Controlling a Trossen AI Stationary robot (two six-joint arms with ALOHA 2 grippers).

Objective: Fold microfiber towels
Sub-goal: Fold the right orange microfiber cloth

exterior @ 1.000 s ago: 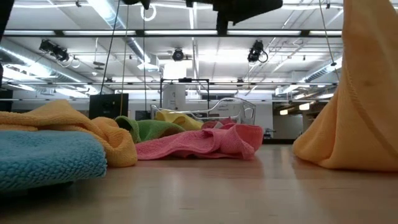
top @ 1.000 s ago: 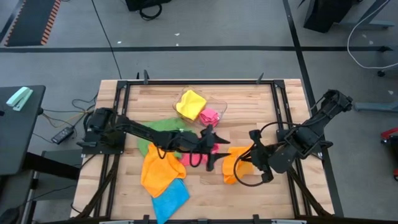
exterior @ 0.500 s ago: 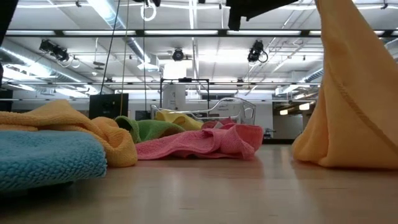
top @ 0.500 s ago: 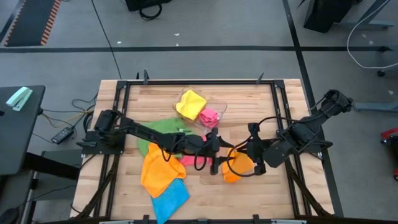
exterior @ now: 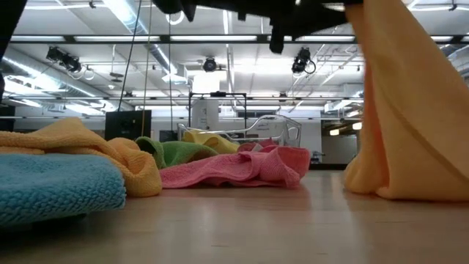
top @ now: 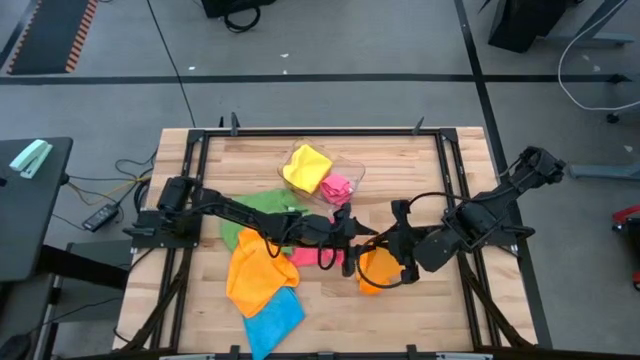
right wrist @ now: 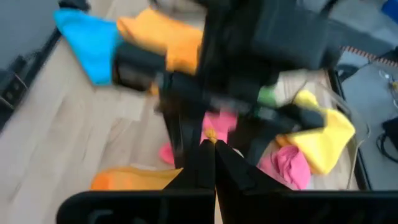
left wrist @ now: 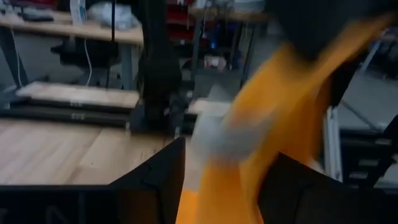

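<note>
An orange microfiber towel point(top: 377, 270) hangs in a narrow drape right of the table's middle, under my right gripper point(top: 394, 244), which is shut on its top. My left gripper point(top: 362, 240) reaches in level from the left. In the left wrist view it point(left wrist: 227, 152) stands open with the orange towel point(left wrist: 273, 106) between its fingers. A second orange towel point(top: 255, 275), a blue one point(top: 272, 318), a green one point(top: 255, 210) and a pink one point(top: 308, 256) lie crumpled on the table's left half. My right gripper pinches the orange towel's upper end point(top: 383, 254) between its shut fingers point(right wrist: 212, 163), which slant down from the table's right side. The fingers hide the exact spot. The towel hangs slack below, its lower end point(exterior: 396, 187) on the table. Whether my left gripper touches the towel, I cannot tell.
A clear plastic tray point(top: 352, 170) at the far middle holds a yellow cloth point(top: 307, 165) and a pink one point(top: 338, 186). Bare wood lies along the near edge, right of the blue towel, and at the far left.
My right gripper has gone toward the table's left with the orange towel, whose drape has drawn narrower while its lower end stays on the table. My left gripper has gone toward the table's right, up to the hanging towel.
</note>
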